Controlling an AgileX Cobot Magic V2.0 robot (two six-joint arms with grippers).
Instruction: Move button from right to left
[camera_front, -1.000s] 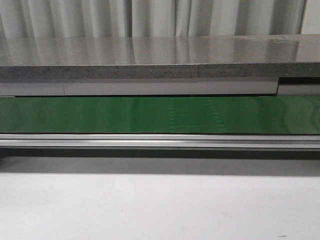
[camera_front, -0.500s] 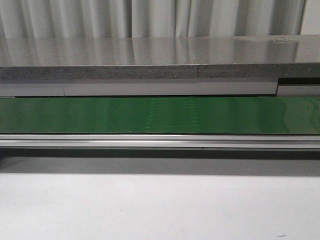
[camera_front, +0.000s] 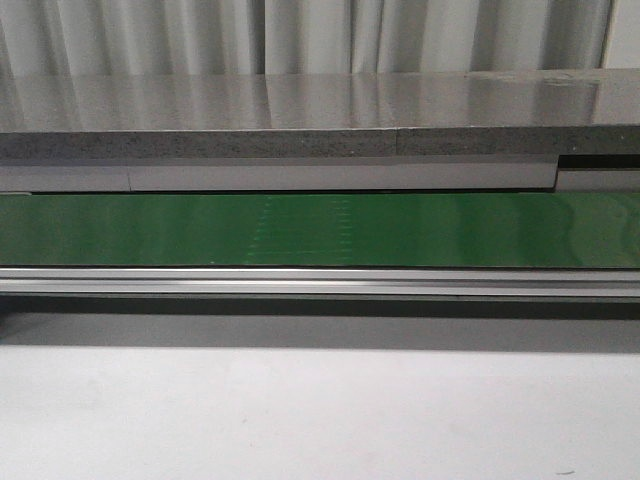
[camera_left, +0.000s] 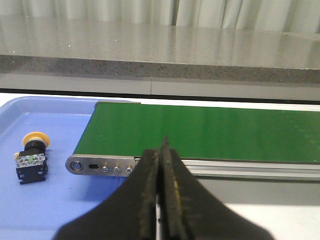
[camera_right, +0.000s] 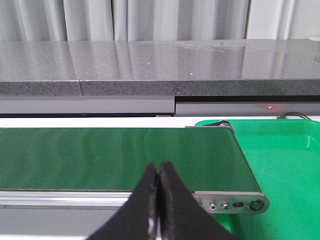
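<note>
Straight ahead, the front view shows only the green belt (camera_front: 320, 230) running across, its metal rail (camera_front: 320, 283) along the near edge and a grey stone counter (camera_front: 300, 110) behind; neither arm appears. In the left wrist view, the left gripper (camera_left: 161, 165) has its fingers pressed together with nothing between them, and the button (camera_left: 33, 156) lies on the blue tray (camera_left: 60, 210), beside the belt's end. In the right wrist view, the right gripper (camera_right: 158, 182) is likewise closed and empty, beside a green tray (camera_right: 285, 160).

Button (camera_left: 32, 156), orange-yellow cap, black body, lying on its side in blue tray (camera_left: 30, 215)
</note>
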